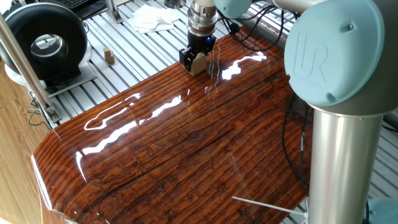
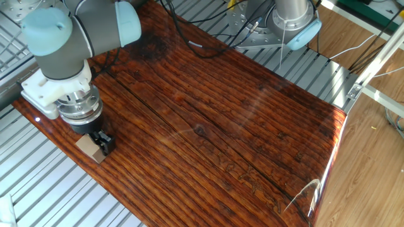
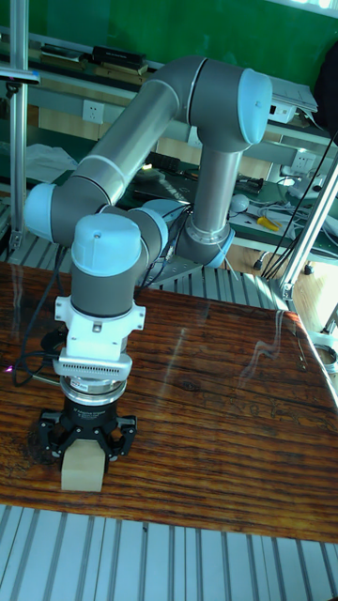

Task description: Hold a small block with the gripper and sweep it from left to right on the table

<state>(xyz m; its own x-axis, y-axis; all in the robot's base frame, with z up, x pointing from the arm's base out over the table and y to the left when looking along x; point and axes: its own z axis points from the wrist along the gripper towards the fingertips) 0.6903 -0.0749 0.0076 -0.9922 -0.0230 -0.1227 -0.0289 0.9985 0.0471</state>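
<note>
The glossy, striped reddish-brown worktop (image 3: 216,394) has rounded corners; its far side is partly hidden by the arm. At one edge, the black claw (image 3: 84,451) points straight down, pinching the small block (image 3: 83,467), a plain tan wooden cube resting flat, upper face partly visible between the fingers.

The sides of the small block (image 3: 82,466) are pinched by the fingers of the gripper (image 3: 83,449) in the tall fixed view, with its lower part showing below them. In the other fixed view, part of the block is hidden behind the near finger. The worktop (image 1: 186,149) is cut off by the bottom edge in one fixed view, and its right part is hidden behind the arm column (image 1: 339,162). The tiny brown piece (image 1: 109,56) is too small to be identified.
</note>
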